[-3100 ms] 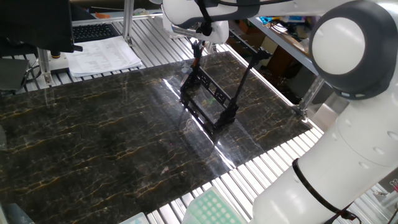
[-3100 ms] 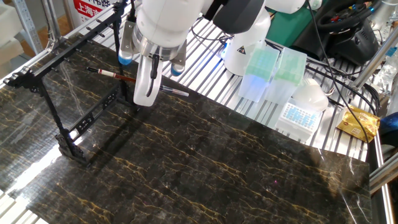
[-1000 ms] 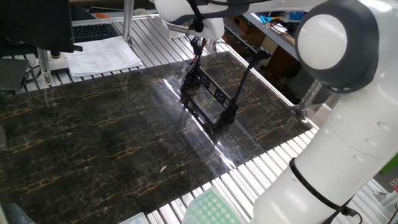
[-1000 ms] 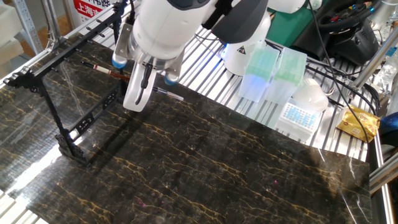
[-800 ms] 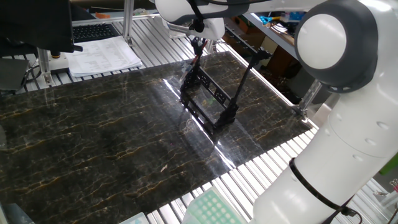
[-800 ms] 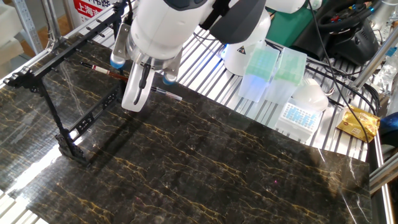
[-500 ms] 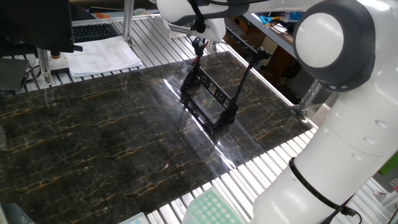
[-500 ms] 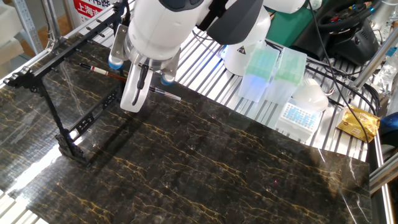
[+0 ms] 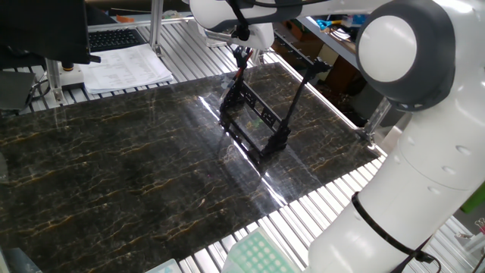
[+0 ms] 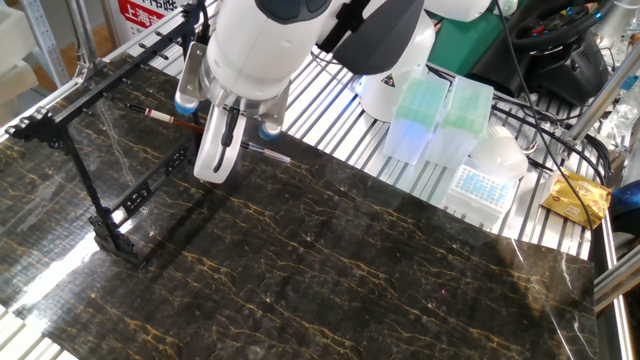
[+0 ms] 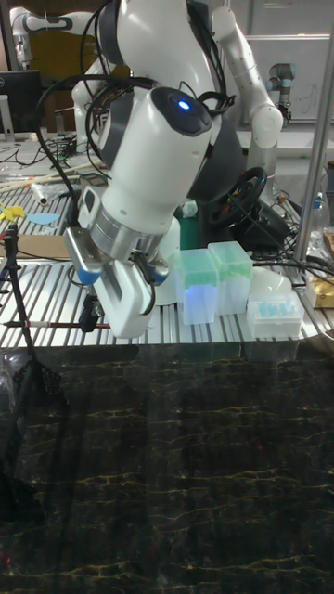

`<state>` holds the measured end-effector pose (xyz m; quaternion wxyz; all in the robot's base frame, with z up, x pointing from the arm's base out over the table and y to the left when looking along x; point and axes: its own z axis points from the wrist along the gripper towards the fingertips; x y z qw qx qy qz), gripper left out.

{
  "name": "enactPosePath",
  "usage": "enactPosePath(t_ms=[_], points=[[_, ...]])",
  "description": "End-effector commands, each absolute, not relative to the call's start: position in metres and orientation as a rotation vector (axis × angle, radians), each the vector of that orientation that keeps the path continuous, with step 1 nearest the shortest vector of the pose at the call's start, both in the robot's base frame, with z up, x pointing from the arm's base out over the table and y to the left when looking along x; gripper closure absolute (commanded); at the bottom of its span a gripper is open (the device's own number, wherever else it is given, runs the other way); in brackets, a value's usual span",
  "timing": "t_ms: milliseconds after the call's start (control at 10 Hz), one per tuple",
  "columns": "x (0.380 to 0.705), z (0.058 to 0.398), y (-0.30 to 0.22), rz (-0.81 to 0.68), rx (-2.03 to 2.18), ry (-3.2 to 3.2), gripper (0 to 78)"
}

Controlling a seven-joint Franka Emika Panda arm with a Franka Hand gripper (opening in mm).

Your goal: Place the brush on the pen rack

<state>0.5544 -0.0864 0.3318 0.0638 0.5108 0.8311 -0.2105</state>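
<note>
While the gripper (image 10: 222, 128) is hanging above the dark table (image 10: 380, 270), its fingers are pinching the brush (image 10: 160, 116) near mid-shaft and holding it roughly level in the air. To one side of the gripper, the brush is reaching over the rack (image 10: 110, 160), near the top bar. Beyond the gripper, green tip boxes (image 10: 420, 110) are sitting apart on the slatted bench.

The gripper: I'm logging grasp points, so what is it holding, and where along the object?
The gripper holds the thin dark brush with a reddish-brown section, clamped near the middle of its shaft, both ends sticking out, beside the black open-frame pen rack.
</note>
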Motion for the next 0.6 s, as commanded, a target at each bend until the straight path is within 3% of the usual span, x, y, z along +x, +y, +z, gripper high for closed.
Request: enactPosePath(t_ms=[100, 600], points=[[0.5563, 0.3303, -0.0887, -0.635, 1.531, 2.516, 76.4], [0.5642, 0.3308, -0.0961, -0.64, 1.512, 2.532, 76.4]])
